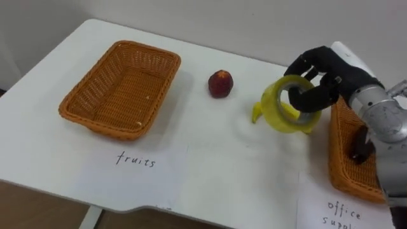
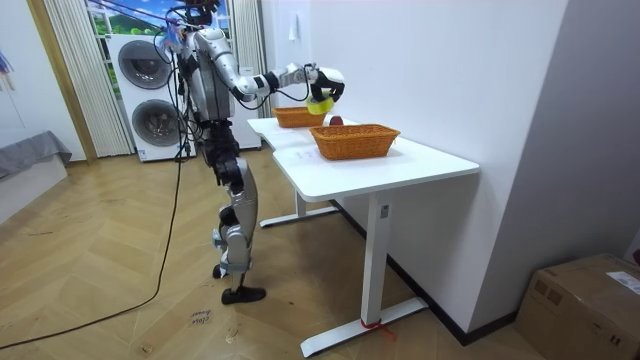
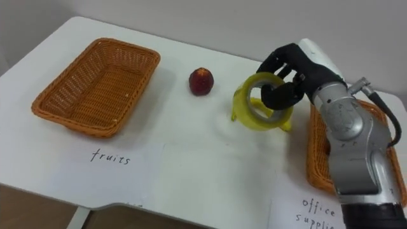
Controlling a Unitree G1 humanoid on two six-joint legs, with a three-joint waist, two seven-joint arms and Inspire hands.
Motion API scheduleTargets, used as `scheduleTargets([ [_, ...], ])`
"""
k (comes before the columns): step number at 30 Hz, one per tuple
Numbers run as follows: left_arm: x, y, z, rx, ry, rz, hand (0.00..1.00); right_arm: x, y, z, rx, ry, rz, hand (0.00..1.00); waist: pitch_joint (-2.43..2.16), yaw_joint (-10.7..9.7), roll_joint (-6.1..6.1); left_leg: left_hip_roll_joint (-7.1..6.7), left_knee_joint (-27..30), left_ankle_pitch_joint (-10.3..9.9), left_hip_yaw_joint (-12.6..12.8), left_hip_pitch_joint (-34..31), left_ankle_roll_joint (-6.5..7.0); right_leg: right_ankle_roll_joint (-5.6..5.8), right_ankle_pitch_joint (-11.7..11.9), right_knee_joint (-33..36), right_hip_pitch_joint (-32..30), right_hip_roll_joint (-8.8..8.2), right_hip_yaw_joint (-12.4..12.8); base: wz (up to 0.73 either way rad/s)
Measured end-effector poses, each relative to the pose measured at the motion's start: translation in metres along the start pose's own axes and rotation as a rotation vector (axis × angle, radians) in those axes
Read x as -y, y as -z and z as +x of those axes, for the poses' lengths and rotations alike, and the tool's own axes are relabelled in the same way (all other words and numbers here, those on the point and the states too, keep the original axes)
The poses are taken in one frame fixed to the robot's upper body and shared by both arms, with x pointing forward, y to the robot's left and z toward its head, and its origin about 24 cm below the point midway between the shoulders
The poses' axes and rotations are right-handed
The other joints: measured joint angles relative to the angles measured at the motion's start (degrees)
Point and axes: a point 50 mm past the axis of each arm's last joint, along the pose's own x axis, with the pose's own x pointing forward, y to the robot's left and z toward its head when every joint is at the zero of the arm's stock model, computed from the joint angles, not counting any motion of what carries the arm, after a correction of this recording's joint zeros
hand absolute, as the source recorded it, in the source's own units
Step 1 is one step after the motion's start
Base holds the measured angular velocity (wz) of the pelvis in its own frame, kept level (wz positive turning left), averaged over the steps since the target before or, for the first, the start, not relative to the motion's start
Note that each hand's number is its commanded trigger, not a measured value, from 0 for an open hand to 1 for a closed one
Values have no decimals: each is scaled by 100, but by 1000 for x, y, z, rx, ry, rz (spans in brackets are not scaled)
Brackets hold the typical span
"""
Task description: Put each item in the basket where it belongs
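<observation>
1. Step in hand: carrying an office item to its basket. The right hand (image 1: 327, 75) is clenched on the tape (image 1: 272, 109), with fingers hooked through the ring.
2. The tape hangs above the table (image 1: 210, 165), between the red fruit (image 1: 220, 83) and the right basket (image 1: 340, 149). It is near that basket's rim but not yet over it.
3. Next move (a judgement): swing the tape toward the robot's right until it clears the rim, lower it in, then uncurl the fingers. Since they pass through the ring, they probably need to slide out cleanly or the tape may lift back out.
4. Tape look: a bright yellow ring with a wide hollow centre (a bare roll; the short pointed bits behind it are a banana on the table). It is held tilted.
5. The right basket is partly hidden by the arm. A dark item (image 1: 362, 147) lies in it, kind unclear.
6. Left to do: the banana and the other fruit, red and round, sit on the table apart from the left basket (image 1: 117, 89), which is empty.
</observation>
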Motion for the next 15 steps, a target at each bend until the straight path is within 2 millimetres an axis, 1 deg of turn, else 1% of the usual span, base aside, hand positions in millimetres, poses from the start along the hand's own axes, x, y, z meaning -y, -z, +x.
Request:
scheduleTargets([
  [2,-1,2,0,-5,-3,-6,0,4,2,-1,-8,10,-16,100,14,-43,31,3,-1,2,29,30,3,0,0,31,-5,-3,22,-6],
  [6,-2,3,0,-9,-4,-7,0,9,5,-2,-18,27,-4,100,16,-87,27,18,-15,6,100,97,6,0,0,39,8,3,91,-10],
  [7,-2,3,0,-6,-3,-7,0,10,9,-1,-31,26,-13,100,14,-112,12,17,-15,6,100,97,7,0,0,41,9,1,94,0],
  [9,-2,0,0,5,1,-7,0,13,14,-2,-52,24,-30,100,25,-125,-13,17,-30,5,102,94,9,0,0,43,10,-2,98,0],
  [11,-3,-2,0,21,-2,-10,0,14,19,-1,-71,19,-35,100,35,-181,-59,8,-42,5,119,93,8,0,0,39,10,3,102,0],
  [13,-3,-1,0,20,0,-27,0,14,19,-1,-70,15,-24,100,43,-260,-73,8,-38,5,120,90,8,0,0,33,13,7,102,0],
  [15,-3,0,0,17,1,-40,0,15,20,-1,-63,16,4,100,37,-320,-81,4,-30,4,121,94,8,1,0,28,19,6,102,0],
])
